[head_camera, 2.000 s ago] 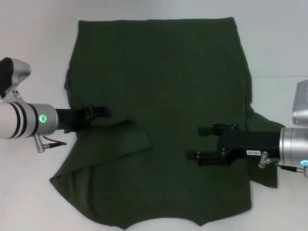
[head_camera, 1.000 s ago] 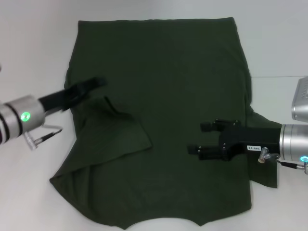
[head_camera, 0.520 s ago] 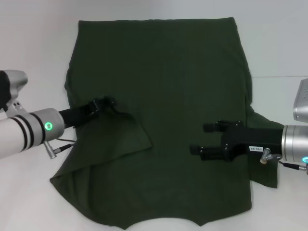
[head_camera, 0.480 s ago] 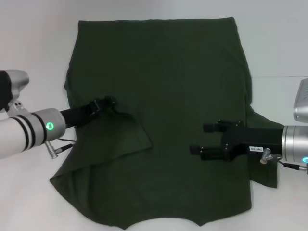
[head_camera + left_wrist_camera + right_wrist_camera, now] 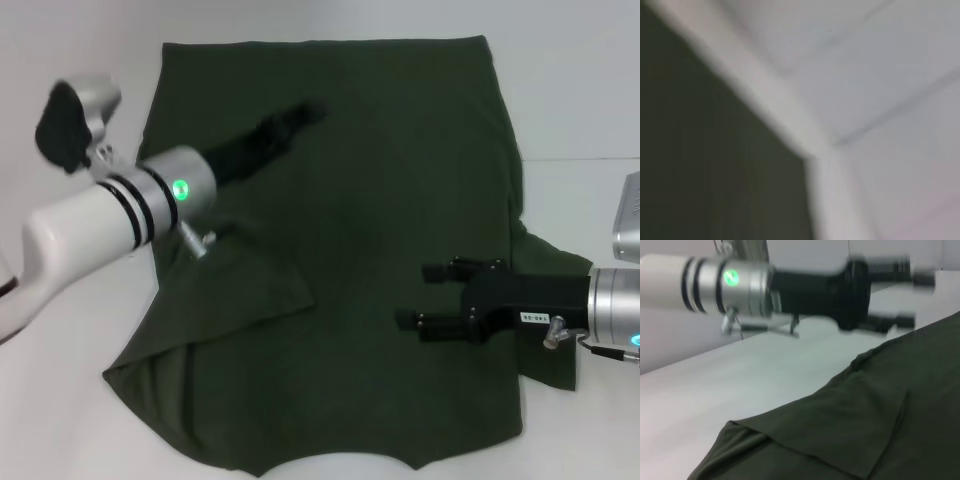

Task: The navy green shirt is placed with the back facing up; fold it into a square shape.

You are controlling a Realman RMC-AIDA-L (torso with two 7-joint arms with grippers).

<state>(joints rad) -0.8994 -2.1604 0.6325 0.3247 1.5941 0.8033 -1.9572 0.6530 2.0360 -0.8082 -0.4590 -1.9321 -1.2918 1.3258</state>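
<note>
While the shirt (image 5: 340, 240) lies spread across the white counter (image 5: 70, 410), your two arms sit over it from opposite sides. You see the dark green fabric flat for the most part, its straight hem toward the far edge of the counter and its neckline nearest the robot. On the robot's left, the sleeve (image 5: 250, 285) is folded in onto the body of the shirt, leaving a loose triangular flap; the right sleeve (image 5: 550, 310) lies out to the side, partly under the right arm.

Your left claw (image 5: 305, 112) reaches diagonally over the far left part of the shirt, raised above the cloth. It is smeared with motion in the head view, but the right wrist view shows it (image 5: 915, 300) with its two fingers apart and nothing between them. The left wrist view gives only a blur of dark fabric (image 5: 710, 150) against the pale counter (image 5: 890, 100).

Your right claw (image 5: 418, 297) hovers over the near right part of the shirt, pointing toward the middle. Its two black fingers (image 5: 440, 271) stand wide apart and hold nothing. From the right wrist view you look across the folded left sleeve (image 5: 850, 435), its edge lying in a soft crease on the shirt body.
</note>
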